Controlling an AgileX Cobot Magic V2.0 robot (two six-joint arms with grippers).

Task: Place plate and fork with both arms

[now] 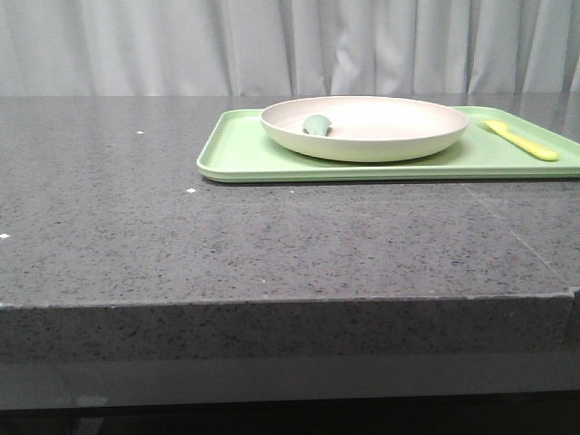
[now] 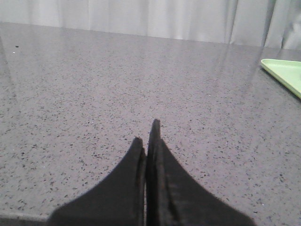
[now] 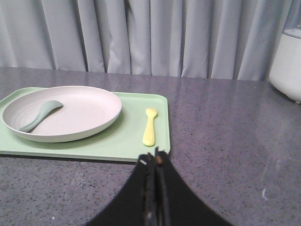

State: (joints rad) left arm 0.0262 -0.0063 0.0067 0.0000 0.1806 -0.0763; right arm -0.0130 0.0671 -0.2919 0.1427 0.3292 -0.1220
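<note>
The grey desk (image 1: 272, 245) carries a green tray (image 1: 245, 154). The plate (image 1: 390, 127) sits on the tray with a grey-green spoon (image 3: 40, 115) inside, and the fork (image 3: 149, 126) lies on the tray beside the plate. Left fingers (image 2: 153, 136) and right fingers (image 3: 151, 162) are pressed together, empty, over bare desk.

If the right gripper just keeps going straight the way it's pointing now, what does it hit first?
Most likely the curtain behind the desk, passing above the green tray and the yellow fork. The right gripper is shut. Depth is hard to judge.
</note>
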